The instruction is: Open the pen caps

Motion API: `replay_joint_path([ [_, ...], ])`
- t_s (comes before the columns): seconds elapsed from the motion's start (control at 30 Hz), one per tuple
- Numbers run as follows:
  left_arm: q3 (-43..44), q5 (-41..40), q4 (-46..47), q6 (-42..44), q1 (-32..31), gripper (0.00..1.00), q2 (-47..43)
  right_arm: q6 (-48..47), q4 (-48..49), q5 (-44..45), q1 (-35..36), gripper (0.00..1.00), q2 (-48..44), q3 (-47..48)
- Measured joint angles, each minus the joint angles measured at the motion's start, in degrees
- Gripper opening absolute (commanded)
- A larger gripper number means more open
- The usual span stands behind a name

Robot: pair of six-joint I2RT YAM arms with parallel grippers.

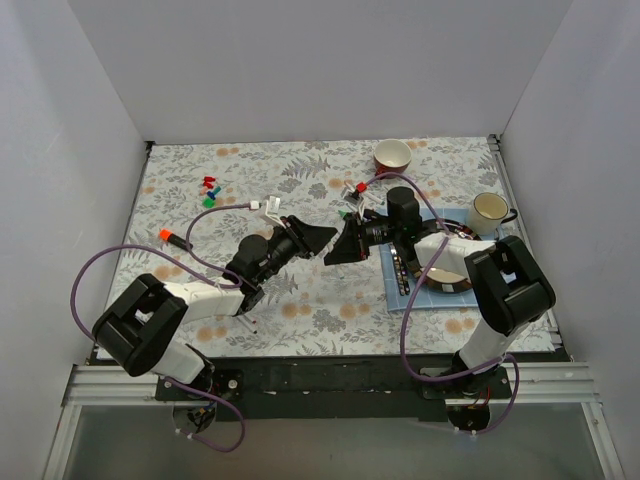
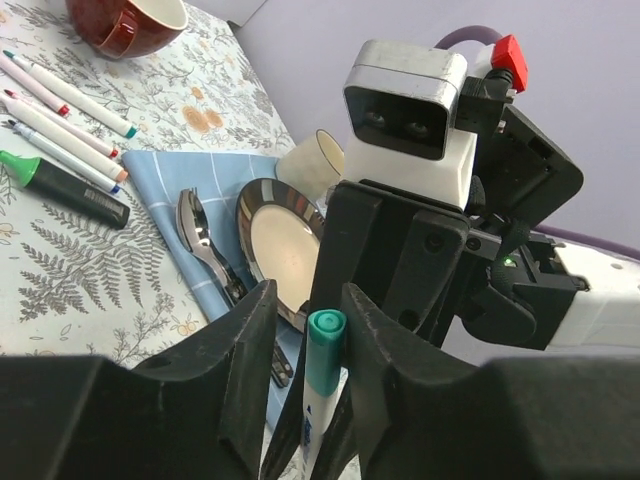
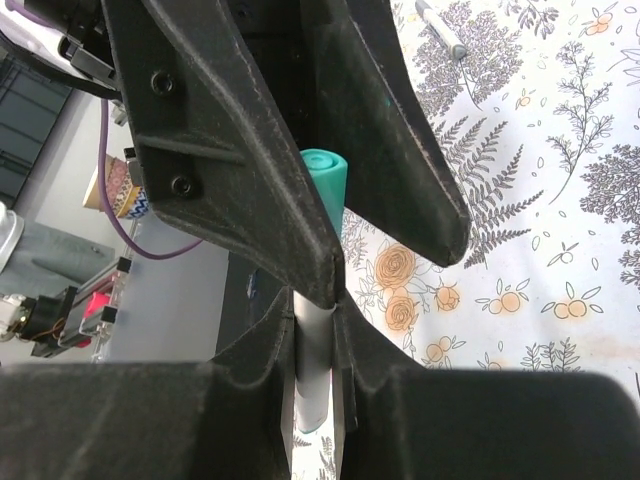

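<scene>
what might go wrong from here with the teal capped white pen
The left gripper flanks the teal plastic cap with a gap on one side, so a pull may slip off it. The right gripper pinches the slim white pen barrel just below, very close by; the two could clash, or the barrel could slide.

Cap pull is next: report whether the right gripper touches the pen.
Touching: the right wrist view shows the right gripper pinching the pen barrel.
</scene>
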Motion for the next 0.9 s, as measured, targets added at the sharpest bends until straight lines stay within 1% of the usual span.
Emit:
replay_joint_path([
  [0.1,0.04,0.55,-0.13,1.03,0.0,0.08,-0.04,-0.59,-0.85,-0.22,-0.02,0.01,0.66,0.31],
  [0.13,0.13,0.74,-0.22,1.46,0.0,0.01,-0.17,-0.9,-1.25,-0.31,-0.02,0.01,0.9,0.46],
  [0.33,0.22,2.64,-0.83,3.45,0.66,0.0,-1.14,-1.46,-1.55,-1.29,-0.04,0.01,1.18,1.14],
  [0.5,0.61,8.74,-3.23,3.65,4.11,0.0,-3.19,-1.51,-0.83,-1.33,0.57,0.01,1.18,1.95],
  [0.73,5.62,25.64,-10.6,1.51,15.34,0.0,-4.2,-1.4,3.28,3.91,1.66,0.01,2.1,4.85],
  [0.77,6.16,27.12,-11.21,1.16,16.92,0.0,-4.17,-1.46,3.63,4.42,1.79,0.01,2.19,5.25],
  [0.83,7.85,25.18,-10.99,1.18,22.21,0.0,-4.24,-1.57,2.47,1.4,1.36,0.01,2.21,4.24],
  [0.87,9.22,23.28,-11.02,1.03,26.45,0.0,-4.11,-1.6,1.68,0.22,1.11,0.01,2.36,3.69],
  [0.9,9.97,21.88,-10.97,0.94,28.98,0.0,-4.09,-1.57,1.16,-0.79,0.92,0.01,2.62,3.34],
])
